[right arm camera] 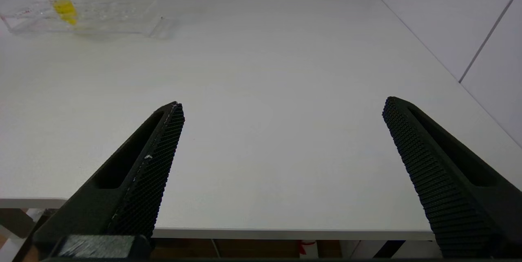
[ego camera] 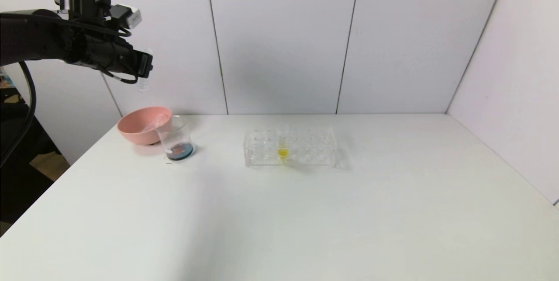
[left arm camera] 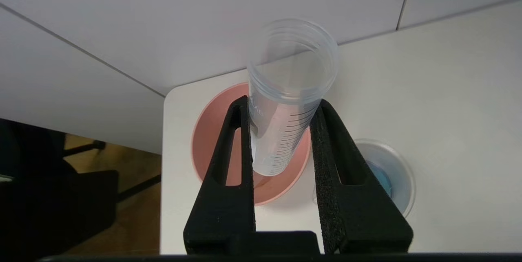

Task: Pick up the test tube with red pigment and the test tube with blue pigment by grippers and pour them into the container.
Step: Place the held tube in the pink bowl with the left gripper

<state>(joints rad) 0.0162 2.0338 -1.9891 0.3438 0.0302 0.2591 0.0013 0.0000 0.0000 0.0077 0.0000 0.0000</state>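
Tube (left arm camera: 285, 103) clamped in left end effector (left arm camera: 281, 115), high above pink bowl (left arm camera: 212, 139), looks empty — which pigment it held, cannot tell. Container (ego camera: 175, 139) touching bowl, dark blue-red liquid inside. Judgement: tube light, stiff, smooth-walled, likely slippery, crackable; grip mid-barrel, gentle squeeze. Right end effector (right arm camera: 281, 111) spread wide, empty, low over worktop (ego camera: 305, 211) edge, well away from bowl.
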